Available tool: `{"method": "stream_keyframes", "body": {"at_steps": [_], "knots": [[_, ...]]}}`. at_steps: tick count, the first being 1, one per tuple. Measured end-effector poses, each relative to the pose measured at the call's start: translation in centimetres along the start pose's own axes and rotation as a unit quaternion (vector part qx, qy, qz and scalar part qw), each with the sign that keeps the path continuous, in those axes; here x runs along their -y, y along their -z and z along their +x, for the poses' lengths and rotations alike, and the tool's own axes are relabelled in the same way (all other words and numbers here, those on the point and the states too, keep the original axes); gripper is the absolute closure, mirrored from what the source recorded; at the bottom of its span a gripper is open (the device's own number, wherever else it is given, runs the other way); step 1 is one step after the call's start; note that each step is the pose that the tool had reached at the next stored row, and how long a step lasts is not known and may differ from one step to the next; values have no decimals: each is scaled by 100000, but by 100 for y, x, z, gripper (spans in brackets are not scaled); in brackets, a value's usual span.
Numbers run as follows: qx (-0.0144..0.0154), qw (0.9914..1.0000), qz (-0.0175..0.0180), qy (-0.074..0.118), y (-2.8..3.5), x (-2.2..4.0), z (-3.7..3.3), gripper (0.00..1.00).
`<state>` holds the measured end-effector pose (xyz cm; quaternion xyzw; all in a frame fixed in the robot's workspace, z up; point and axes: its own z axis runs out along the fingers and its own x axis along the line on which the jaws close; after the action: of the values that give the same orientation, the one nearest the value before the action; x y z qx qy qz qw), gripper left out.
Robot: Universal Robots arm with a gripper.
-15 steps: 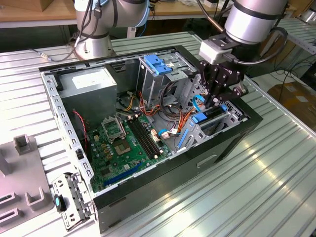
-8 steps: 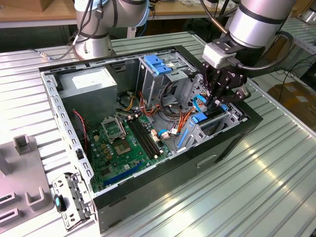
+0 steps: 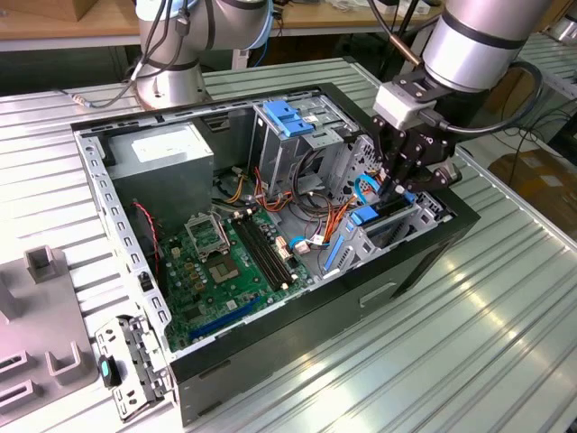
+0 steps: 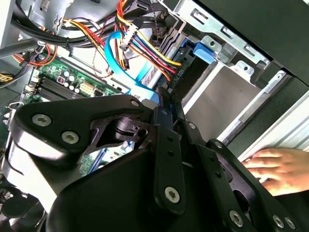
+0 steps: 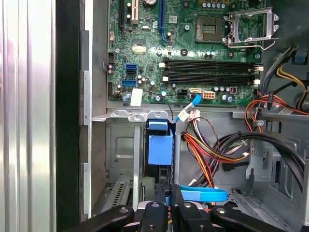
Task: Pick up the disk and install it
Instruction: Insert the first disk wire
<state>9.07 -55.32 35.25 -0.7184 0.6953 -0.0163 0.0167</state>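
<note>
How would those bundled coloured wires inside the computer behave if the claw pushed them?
The coloured wires would probably flex aside: they hang in loose curves. They look light, being thin strands. They may spring back or snag, since they are tethered to a white connector.

the disk sits mostly hidden in its bay, and a hand is cut off by the edge.
</note>
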Motion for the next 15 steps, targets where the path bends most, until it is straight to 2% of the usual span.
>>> {"method": "stream_keyframes", "body": {"at_steps": [2,4,11,12,15], "knots": [[-5,100000,232,-2,-5,0,0,84],[-6,100000,298,-1,-15,0,0,84],[6,100000,310,-14,-26,24,1,84],[51,99999,317,-10,-26,25,1,84],[527,99998,345,-31,-29,25,1,84]]}}
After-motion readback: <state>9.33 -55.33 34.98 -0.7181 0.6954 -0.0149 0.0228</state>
